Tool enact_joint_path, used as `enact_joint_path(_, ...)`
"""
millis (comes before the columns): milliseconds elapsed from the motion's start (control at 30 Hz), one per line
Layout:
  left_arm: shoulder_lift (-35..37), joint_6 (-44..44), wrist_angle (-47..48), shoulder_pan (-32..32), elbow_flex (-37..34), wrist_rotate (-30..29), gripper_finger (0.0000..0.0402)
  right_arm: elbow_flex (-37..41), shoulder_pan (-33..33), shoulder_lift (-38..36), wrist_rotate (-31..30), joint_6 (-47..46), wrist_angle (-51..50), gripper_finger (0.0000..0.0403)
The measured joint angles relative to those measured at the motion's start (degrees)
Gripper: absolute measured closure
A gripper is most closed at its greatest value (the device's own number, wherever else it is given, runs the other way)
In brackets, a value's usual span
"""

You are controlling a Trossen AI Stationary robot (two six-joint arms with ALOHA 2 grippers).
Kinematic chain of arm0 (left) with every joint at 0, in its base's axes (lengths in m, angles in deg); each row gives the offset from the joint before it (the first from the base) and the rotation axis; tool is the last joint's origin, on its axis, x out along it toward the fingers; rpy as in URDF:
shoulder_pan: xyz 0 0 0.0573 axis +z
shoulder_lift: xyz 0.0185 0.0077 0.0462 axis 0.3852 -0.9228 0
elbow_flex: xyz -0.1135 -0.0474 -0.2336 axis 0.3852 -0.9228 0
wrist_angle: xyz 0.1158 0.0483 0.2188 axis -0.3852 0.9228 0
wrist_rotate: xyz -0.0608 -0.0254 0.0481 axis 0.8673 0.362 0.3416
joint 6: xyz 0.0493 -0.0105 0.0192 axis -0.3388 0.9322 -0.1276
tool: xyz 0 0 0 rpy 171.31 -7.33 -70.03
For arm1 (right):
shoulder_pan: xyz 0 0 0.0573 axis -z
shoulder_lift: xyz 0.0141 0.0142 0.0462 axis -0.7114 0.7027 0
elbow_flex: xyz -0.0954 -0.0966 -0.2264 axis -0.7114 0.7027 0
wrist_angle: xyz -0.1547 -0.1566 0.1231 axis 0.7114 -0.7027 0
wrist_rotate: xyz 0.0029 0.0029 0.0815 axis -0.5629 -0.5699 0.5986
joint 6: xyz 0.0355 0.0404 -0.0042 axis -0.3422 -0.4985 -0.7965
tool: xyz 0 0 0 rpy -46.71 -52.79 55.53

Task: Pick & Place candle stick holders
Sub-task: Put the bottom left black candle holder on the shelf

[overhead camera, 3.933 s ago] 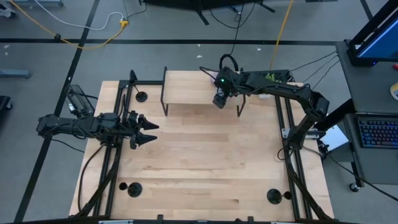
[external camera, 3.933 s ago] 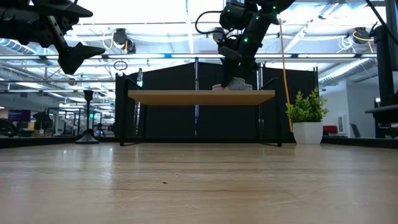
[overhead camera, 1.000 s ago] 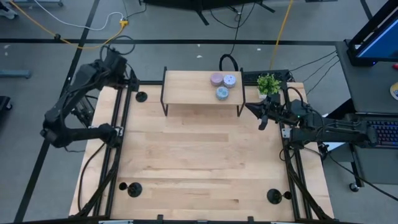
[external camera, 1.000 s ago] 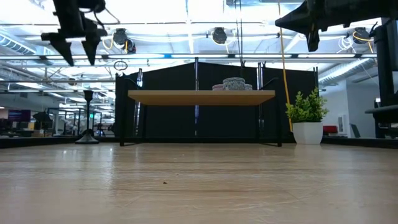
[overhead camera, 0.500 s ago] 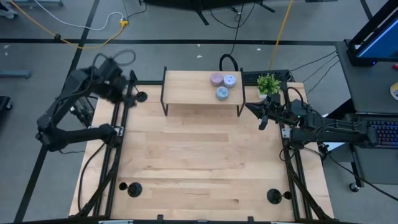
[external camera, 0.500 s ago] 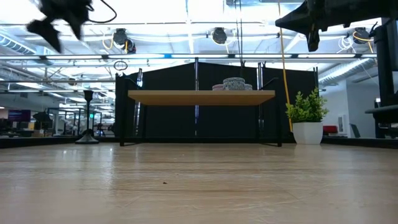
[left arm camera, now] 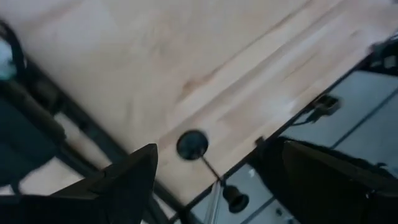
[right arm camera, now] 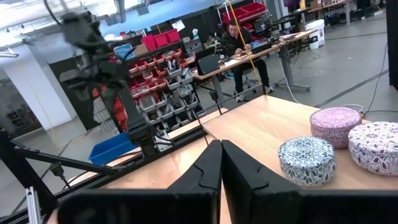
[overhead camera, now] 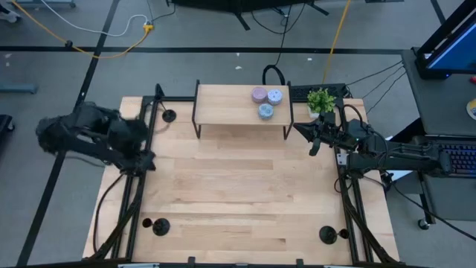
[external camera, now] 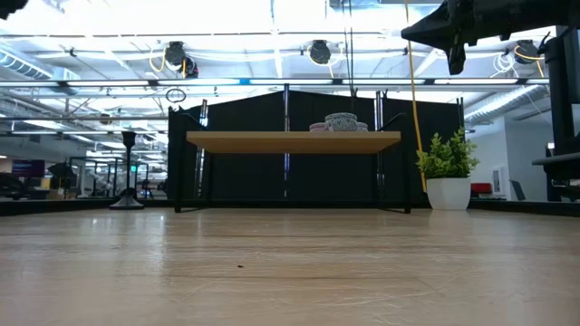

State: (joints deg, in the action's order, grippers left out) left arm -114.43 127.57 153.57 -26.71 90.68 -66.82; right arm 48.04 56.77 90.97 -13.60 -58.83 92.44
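High view: a wooden table [overhead camera: 238, 201] with a small raised shelf [overhead camera: 223, 112] at its far edge, an arm at each side.
Holders: 3 black candle stick holders stand on the table top — one [overhead camera: 169, 116] just left of the shelf, near the far left corner, one [overhead camera: 161, 226] near the front left corner, one [overhead camera: 327, 235] near the front right corner.
Left gripper [left arm camera: 205, 180]: its arm is blurred, over the table's left rail. In its wrist view the fingers stand well apart with nothing between them, above one holder's round base and thin stem.
Right gripper [overhead camera: 303, 132]: raised at the table's right edge, just right of the shelf's front corner — fingers pressed together, holding nothing.
Shelf load: 3 patterned round tins [overhead camera: 266, 102] in a cluster.
Potted plant [overhead camera: 320, 100]: on the table just right of the shelf.
Background: a seated person [right arm camera: 239, 43] at a desk.
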Motion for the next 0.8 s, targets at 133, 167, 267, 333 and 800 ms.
enact_joint_path(133, -5.0, 8.8, -0.1, -10.3, 0.0, -2.9, 0.005, 0.0, 0.0, 0.0, 0.0, 0.2, -0.1, 0.0401)
enact_joint_path(167, -6.4, 10.7, -0.1, -12.5, 0.0, -3.4, 0.005, 0.0, 0.0, 0.0, 0.0, 0.2, -0.2, 0.0402)
enact_joint_path(267, -10.2, 16.4, -0.1, -18.8, 0.0, -3.4, 0.005, 0.0, 0.0, 0.0, 0.0, 0.4, -0.2, 0.0402)
enact_joint_path(333, -12.2, 19.8, -0.1, -22.7, 0.0, -3.4, 0.005, 0.0, 0.0, 0.0, 0.0, 0.7, -0.2, 0.0402)
enact_joint_path(800, -15.3, 37.4, -10.2, -46.2, 0.0, -12.0, 0.005, 0.0, 0.0, 0.0, 0.0, 1.5, -0.3, 0.0402)
